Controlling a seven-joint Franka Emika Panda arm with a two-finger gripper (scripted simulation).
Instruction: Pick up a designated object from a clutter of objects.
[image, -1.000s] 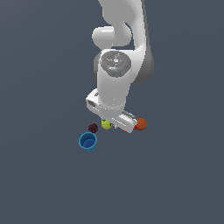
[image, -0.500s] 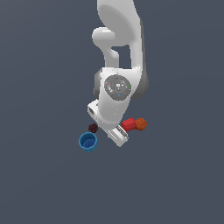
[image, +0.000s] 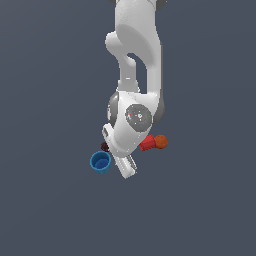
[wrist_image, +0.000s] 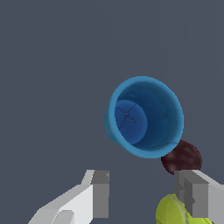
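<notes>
The designated object, a bright-blue cup (image: 101, 162) with a thick rim, stands upright at the exterior view's left edge of the clutter. In the wrist view the blue cup (wrist_image: 144, 116) shows its open mouth just ahead of my gripper (wrist_image: 148, 193). The gripper is open, and both grey fingertips (wrist_image: 100, 192) are apart from the cup. In the exterior view my gripper (image: 126, 169) hangs right beside the cup, on its right. A dark maroon ball (wrist_image: 181, 158) touches the cup's rim. A yellow-green ball (wrist_image: 174, 211) lies by one finger.
A red block (image: 148, 143) and an orange ball (image: 161, 141) sit together on the exterior view's right of my hand. The maroon ball (image: 104, 146) peeks out behind the cup. My white arm covers the yellow-green ball in the exterior view. Everything rests on a plain dark grey floor (image: 50, 210).
My hand has swung down and toward the exterior view's left, nearer the blue cup. The red block has come into sight, and the yellow-green ball is now covered by the arm.
</notes>
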